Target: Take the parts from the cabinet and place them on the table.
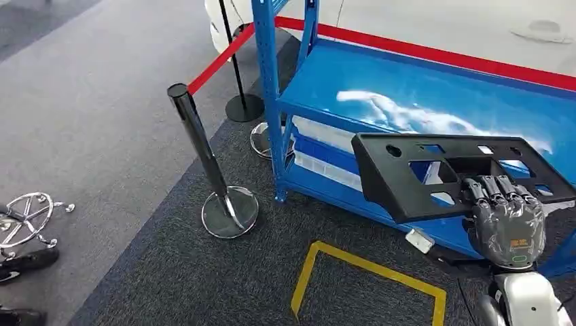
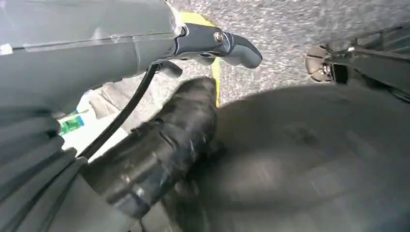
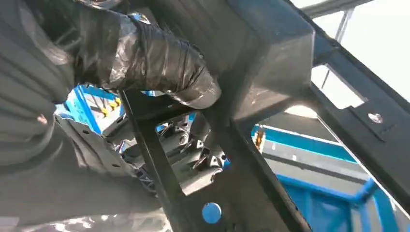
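A large flat black plastic part [image 1: 407,176] with several cut-outs hangs in front of the blue cabinet rack [image 1: 421,88], just above its lower shelf. My right hand [image 1: 506,221] grips the part's near right edge, fingers curled over the top. In the right wrist view a tape-wrapped thumb [image 3: 159,63] presses against the part's underside [image 3: 270,63]. The rack's upper shelf is bare and glossy. My left hand [image 2: 159,145] hangs over the carpet, its taped thumb stretched out with nothing against it.
Two black stanchions [image 1: 204,149] joined by a red belt [image 1: 221,61] stand left of the rack. A yellow floor marking [image 1: 367,268] lies in front. A white car [image 1: 441,20] is behind the rack. A chrome chair base [image 1: 27,217] and a person's shoes [image 1: 27,261] are far left.
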You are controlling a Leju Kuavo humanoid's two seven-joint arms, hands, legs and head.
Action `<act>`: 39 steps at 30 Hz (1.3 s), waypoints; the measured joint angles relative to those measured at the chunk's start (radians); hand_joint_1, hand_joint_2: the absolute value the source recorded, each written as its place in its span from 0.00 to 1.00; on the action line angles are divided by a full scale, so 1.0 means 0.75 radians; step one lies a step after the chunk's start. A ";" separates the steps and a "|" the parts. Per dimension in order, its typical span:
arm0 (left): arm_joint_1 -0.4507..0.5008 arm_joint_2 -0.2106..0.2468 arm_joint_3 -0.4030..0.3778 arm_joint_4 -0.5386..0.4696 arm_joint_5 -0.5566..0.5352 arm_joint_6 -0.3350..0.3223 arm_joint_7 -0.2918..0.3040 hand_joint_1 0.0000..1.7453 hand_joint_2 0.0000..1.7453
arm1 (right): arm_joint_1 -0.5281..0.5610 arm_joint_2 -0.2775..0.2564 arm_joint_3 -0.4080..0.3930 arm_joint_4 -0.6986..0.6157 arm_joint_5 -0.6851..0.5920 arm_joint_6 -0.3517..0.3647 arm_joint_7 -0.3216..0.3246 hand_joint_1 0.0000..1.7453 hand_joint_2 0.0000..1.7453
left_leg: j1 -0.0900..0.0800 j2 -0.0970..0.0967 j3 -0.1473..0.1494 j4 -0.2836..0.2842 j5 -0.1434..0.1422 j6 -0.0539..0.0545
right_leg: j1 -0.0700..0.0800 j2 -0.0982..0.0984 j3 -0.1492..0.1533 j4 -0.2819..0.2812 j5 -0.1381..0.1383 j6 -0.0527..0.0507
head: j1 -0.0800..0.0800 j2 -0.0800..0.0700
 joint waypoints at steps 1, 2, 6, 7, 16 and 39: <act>-0.002 -0.001 -0.001 0.004 0.000 0.000 -0.001 0.00 1.00 | 0.000 0.002 -0.009 0.000 -0.003 0.000 -0.005 1.00 1.00 | -0.007 -0.009 0.013 -0.041 -0.014 0.013 | -0.001 -0.017 -0.002 -0.002 0.014 0.008 | 0.000 0.000; -0.004 -0.003 -0.002 0.004 0.000 -0.002 -0.001 0.00 1.00 | 0.000 0.008 -0.021 0.001 -0.006 0.000 -0.015 1.00 1.00 | -0.011 -0.019 0.001 -0.042 -0.009 0.017 | -0.003 -0.032 -0.005 -0.009 0.028 0.014 | 0.000 0.000; -0.001 -0.010 -0.003 0.009 0.000 -0.008 -0.004 0.00 1.00 | 0.007 0.025 -0.046 0.006 -0.018 0.000 -0.034 1.00 1.00 | 0.001 -0.063 -0.025 -0.098 0.044 0.065 | -0.007 0.066 -0.034 0.051 -0.065 0.038 | 0.000 0.000; -0.001 -0.011 -0.003 0.009 0.000 -0.009 -0.004 0.00 1.00 | 0.009 0.026 -0.055 0.008 -0.021 0.000 -0.037 1.00 1.00 | 0.001 -0.070 -0.041 -0.094 0.059 0.077 | -0.006 0.102 -0.055 0.131 -0.137 0.035 | 0.000 0.000; -0.008 -0.014 -0.004 0.010 0.001 -0.011 -0.007 0.00 1.00 | 0.030 0.044 -0.089 0.021 -0.031 0.000 -0.049 1.00 1.00 | -0.004 -0.205 -0.219 0.005 0.139 0.044 | -0.021 0.257 0.164 0.019 -0.154 0.034 | -0.002 0.000; -0.007 -0.012 -0.019 0.024 -0.001 -0.020 -0.012 0.00 1.00 | 0.042 0.082 -0.132 0.030 -0.057 -0.002 -0.080 1.00 1.00 | -0.029 -0.053 -0.035 -0.137 0.103 0.109 | 0.006 0.129 -0.025 0.151 -0.189 0.013 | -0.013 0.000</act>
